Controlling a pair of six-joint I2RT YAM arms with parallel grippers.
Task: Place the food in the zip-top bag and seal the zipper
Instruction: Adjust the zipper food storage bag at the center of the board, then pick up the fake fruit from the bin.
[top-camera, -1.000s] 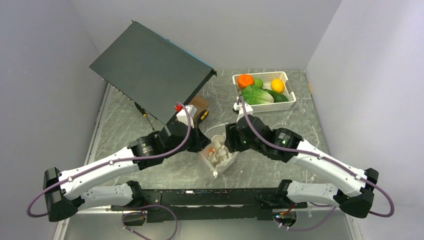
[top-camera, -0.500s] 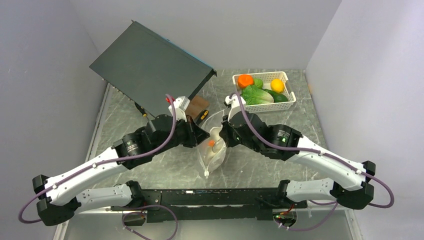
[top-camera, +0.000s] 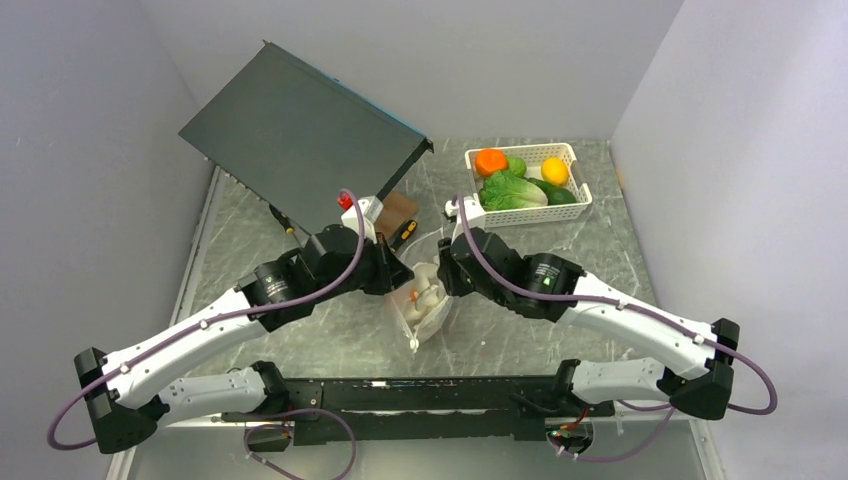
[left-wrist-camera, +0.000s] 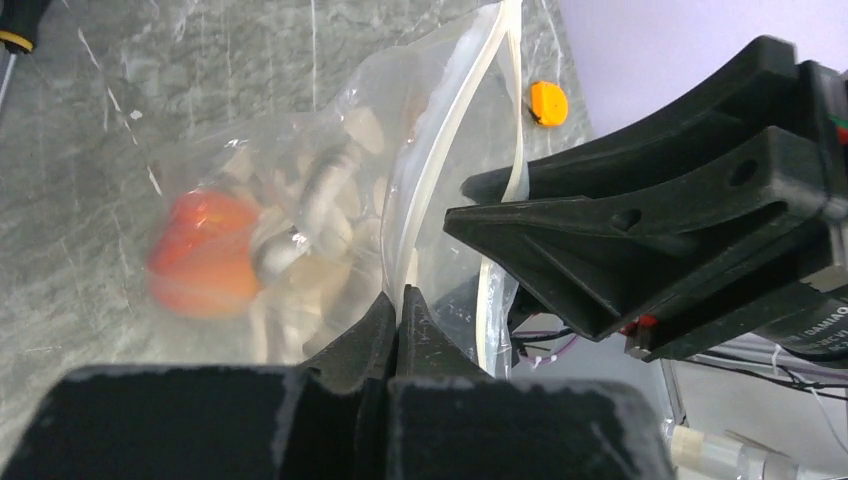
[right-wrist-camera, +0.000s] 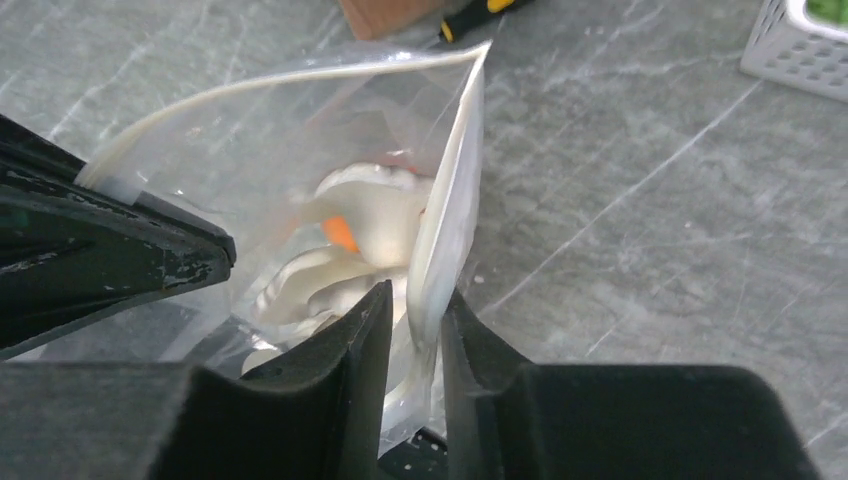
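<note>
The clear zip-top bag hangs between both grippers over the table's middle. Inside it lie a pink-orange peach and pale beige pieces. My left gripper is shut on the bag's film beside the mouth. My right gripper straddles the whitish zipper, its jaws a narrow gap apart with the strip lying against one finger. The mouth gapes open between the two strips. More food sits in the white basket: an orange, a yellow fruit and green pieces.
A large dark flat box leans at the back left. A brown block and yellow-handled screwdrivers lie just behind the bag. A small orange disc sits on the marbled table. Grey walls close in on both sides.
Both grippers have carried the bag slightly toward the back and drawn closer together. The right jaws have closed in around the zipper strip and stand narrowly apart now.
</note>
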